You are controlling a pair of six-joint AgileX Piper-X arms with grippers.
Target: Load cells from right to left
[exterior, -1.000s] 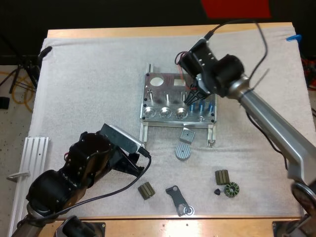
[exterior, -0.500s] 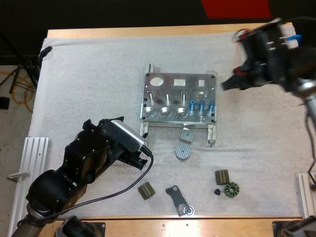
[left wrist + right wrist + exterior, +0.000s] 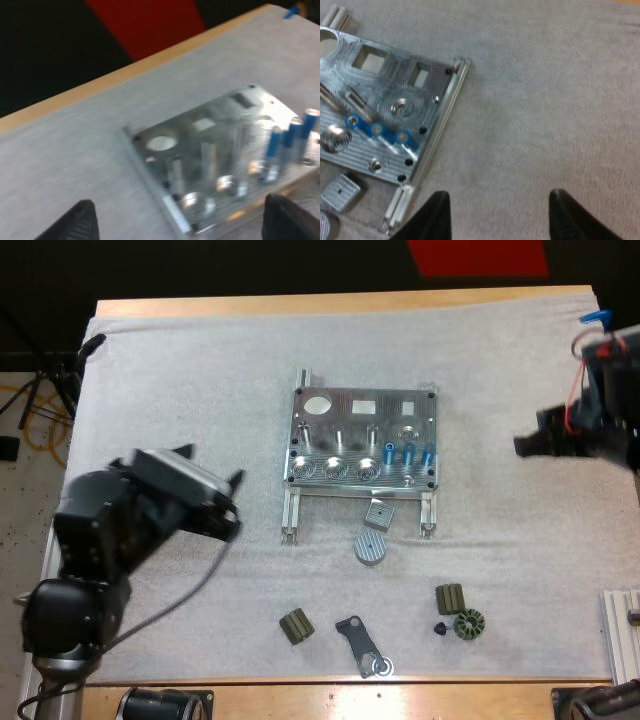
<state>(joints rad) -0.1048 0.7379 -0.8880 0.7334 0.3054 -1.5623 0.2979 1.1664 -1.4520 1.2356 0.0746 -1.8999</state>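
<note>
**3 cells in the fixture, both pincers empty and clear of it**

item 1, state of the work. the metal fixture (image 3: 345,410) sits mid-mat (image 3: 200,360). 3 blue cells (image 3: 408,452) stand upright, close side by side, at the right end of its near row. to their left in that row, 3 round sockets (image 3: 335,469) show bare metal.

item 2, pincers. your left gripper (image 3: 213,464) hangs over bare mat well left of the fixture, with its fingers spread wide and nothing between them. your right gripper (image 3: 530,444) sits well off to the fixture's right, with its fingers likewise apart and holding nothing.

item 3, judgement. this reads as the gap between loads: the right-hand places are filled and the leftward sockets are waiting. your next move is to draw both empty arms further back from the fixture.

item 4, limits of inspection.
- the loose parts on the near side of the fixture are a grey block (image 3: 378,513), a ribbed disc (image 3: 369,548), olive blocks (image 3: 295,625), a dark bracket (image 3: 358,643) and a green ring (image 3: 468,624). none of them is a blue cell, so i cannot tell where the next one comes from.
- i cannot judge whether the 3 cells are fully seated.
- your right arm is cut off at the high view's edge.
- your left arm covers the mat beneath it.
</note>
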